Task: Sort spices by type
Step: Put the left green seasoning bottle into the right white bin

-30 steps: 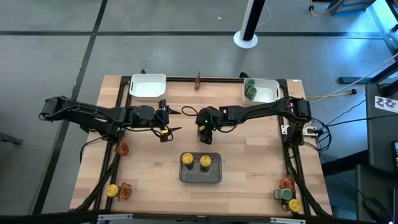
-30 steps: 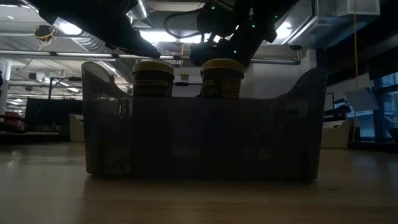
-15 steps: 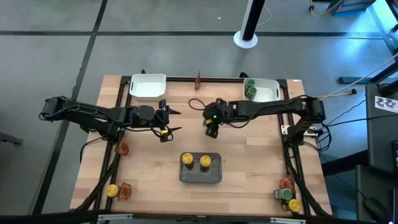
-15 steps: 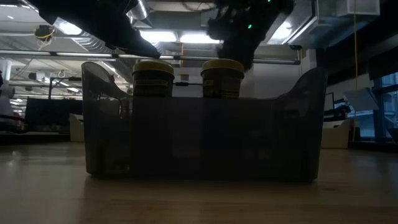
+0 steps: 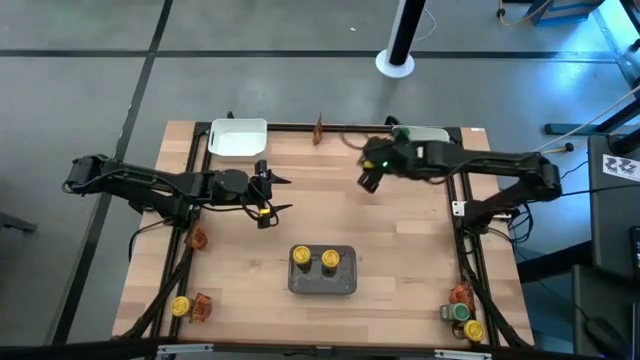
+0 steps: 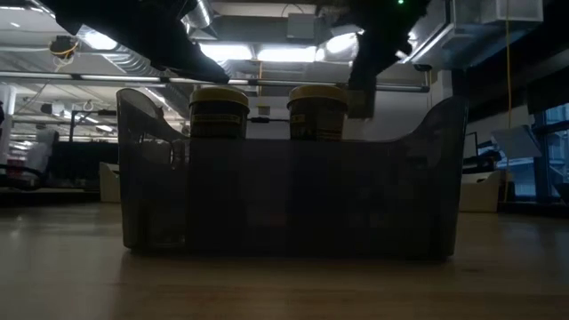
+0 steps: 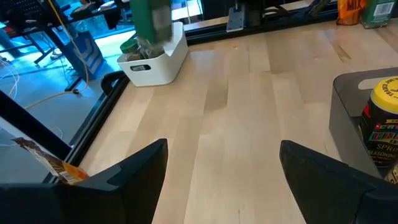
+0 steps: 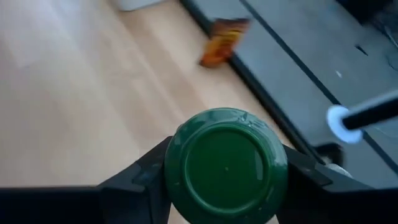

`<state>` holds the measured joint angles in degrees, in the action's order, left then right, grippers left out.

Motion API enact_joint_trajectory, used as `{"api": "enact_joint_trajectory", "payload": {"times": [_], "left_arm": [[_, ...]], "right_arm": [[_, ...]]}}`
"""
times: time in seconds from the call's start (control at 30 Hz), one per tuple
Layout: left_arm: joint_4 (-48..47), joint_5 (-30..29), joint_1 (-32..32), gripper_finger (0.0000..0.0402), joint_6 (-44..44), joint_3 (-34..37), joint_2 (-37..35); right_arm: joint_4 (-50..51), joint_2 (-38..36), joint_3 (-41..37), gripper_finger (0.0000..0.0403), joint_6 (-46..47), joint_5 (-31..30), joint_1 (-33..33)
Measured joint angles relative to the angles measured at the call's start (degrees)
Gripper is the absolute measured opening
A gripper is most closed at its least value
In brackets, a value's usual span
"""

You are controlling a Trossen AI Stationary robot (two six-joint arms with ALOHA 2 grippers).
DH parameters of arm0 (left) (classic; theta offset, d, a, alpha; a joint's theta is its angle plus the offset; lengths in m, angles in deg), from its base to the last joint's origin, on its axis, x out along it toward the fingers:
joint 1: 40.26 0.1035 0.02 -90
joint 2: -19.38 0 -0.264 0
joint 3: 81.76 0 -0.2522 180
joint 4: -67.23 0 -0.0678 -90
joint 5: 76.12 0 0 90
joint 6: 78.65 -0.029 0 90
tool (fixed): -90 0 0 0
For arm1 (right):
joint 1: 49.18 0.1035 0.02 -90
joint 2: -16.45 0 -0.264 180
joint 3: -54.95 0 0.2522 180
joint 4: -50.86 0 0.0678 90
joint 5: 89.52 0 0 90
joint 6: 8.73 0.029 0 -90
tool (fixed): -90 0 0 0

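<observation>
Right gripper is clamped on a green jar, one finger on each side below the lid, so the jar hangs upright and clear of the table. In the high view the right gripper sits just beside the white tray at the far right corner, which the left wrist view shows already holds green jars. Judgement: this jar is being carried there to join its kind.

Left gripper waits over the left-centre of the table, fingers spread wide, nothing between them.

Grey tray, near centre, holds two yellow jars side by side: the yellow group's place.

Second white tray, far left corner; no contents visible from above. Likely meant for the packets.

Unsorted items:
- a packet at the far edge, between the white trays
- a packet at the left rail
- a yellow jar and a packet at the near left corner
- a green jar, a yellow jar and a packet at the near right corner

Task looks roughly a third to half done.
</observation>
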<state>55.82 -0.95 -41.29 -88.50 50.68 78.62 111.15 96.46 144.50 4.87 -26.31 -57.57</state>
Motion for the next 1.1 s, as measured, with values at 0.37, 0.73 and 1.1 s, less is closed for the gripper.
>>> {"api": "enact_joint_trajectory", "payload": {"times": [0.37, 0.73, 1.1], "left_arm": [[0.0, 0.0, 0.0, 0.0294, 0.0, 0.0, 0.0], [0.0, 0.0, 0.0, 0.0294, -0.1, 0.0, 0.0], [0.0, 0.0, 0.0, 0.0294, -0.2, 0.0, 0.0]], "right_arm": [[5.6, -5.4, 0.0, 0.0203, 1.2, -5.2, -12.5], [6.3, -5.4, -3.9, 0.0203, 1.1, -6.7, -25.9], [0.0, -5.4, -12.3, 0.0205, 2.8, -3.7, -35.0]]}}
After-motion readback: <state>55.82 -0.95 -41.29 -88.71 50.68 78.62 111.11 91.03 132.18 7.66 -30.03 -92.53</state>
